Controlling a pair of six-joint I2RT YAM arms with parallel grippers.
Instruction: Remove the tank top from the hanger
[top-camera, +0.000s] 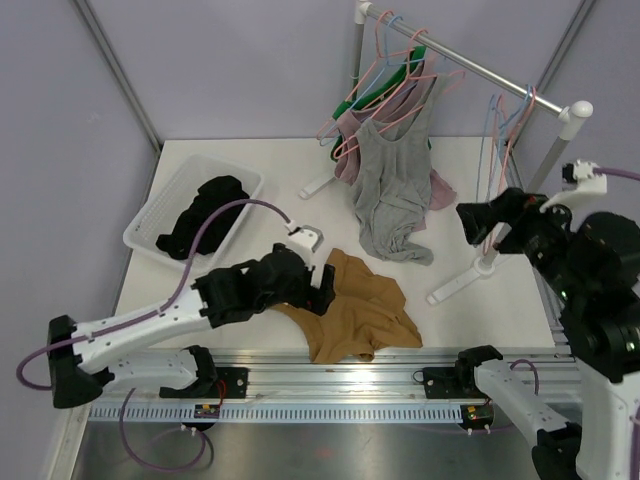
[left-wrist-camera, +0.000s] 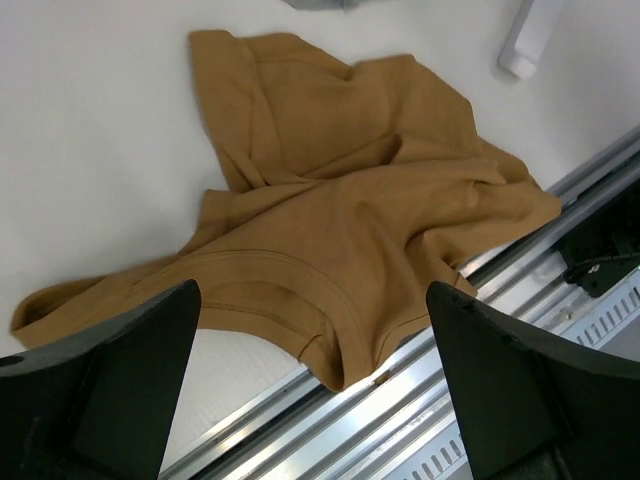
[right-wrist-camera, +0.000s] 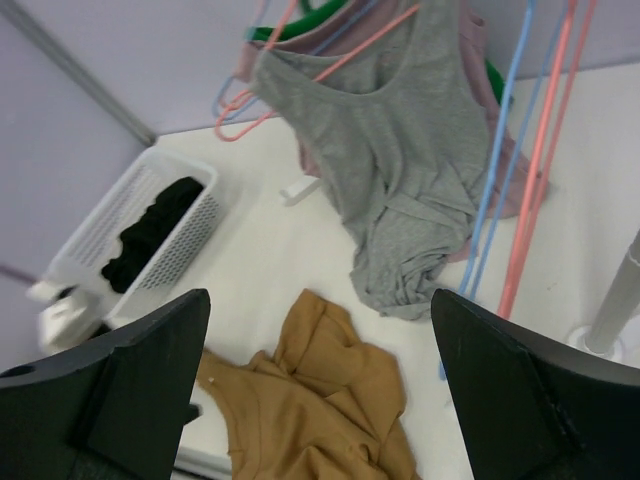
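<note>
A grey tank top (top-camera: 390, 185) (right-wrist-camera: 400, 150) hangs from a pink hanger (top-camera: 385, 100) (right-wrist-camera: 330, 65) on the rack, and its hem is bunched on the table. A pinkish garment hangs behind it. A brown top (top-camera: 355, 305) (left-wrist-camera: 350, 200) (right-wrist-camera: 320, 400) lies crumpled on the table near the front rail. My left gripper (top-camera: 325, 280) (left-wrist-camera: 312, 290) hovers well above the brown top's left side, open and holding nothing. My right gripper (top-camera: 470, 222) (right-wrist-camera: 320, 295) is raised to the right of the grey top, open and empty.
A white basket (top-camera: 160, 215) with black clothes (top-camera: 205, 215) stands at the back left. The rack's bar (top-camera: 480, 65) carries empty blue and pink hangers (top-camera: 505, 120) at its right end, and its foot (top-camera: 460, 280) rests on the table. A metal rail (top-camera: 350, 375) runs along the front edge.
</note>
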